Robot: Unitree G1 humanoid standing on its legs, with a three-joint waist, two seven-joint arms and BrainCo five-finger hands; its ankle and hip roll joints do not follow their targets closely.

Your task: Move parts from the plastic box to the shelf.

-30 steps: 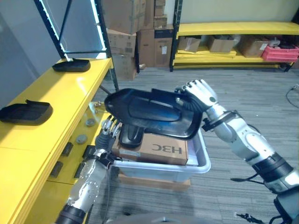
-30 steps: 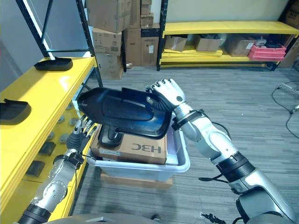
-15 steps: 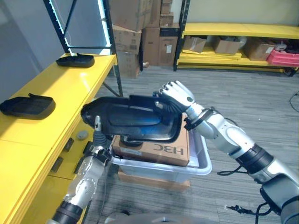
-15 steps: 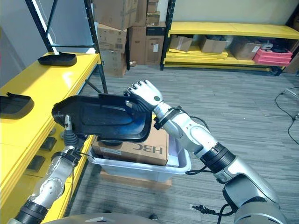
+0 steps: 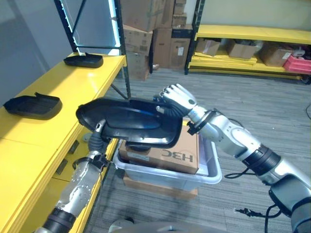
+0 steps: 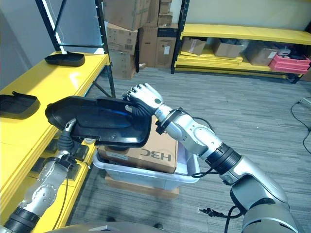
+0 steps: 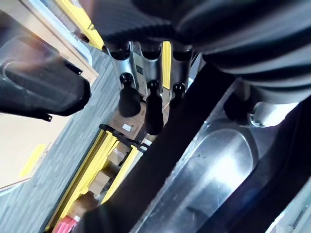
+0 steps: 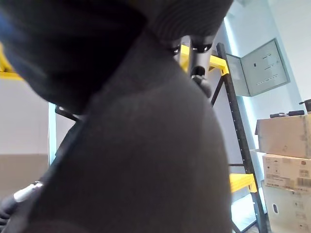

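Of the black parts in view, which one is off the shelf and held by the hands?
The large glossy black part, held between the right robot hand and left robot hand above the plastic box; the two smaller parts lie on the yellow shelf.

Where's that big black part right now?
In the head views, the black part is held up between the right hand and the left hand, above the plastic box, beside the yellow shelf.

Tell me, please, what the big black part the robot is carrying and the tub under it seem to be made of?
Black part: likely moulded plastic, glossy, since light glints blue on its curved face. Tub: pale, slightly see-through plastic with a rolled rim. The box inside it looks like brown cardboard.
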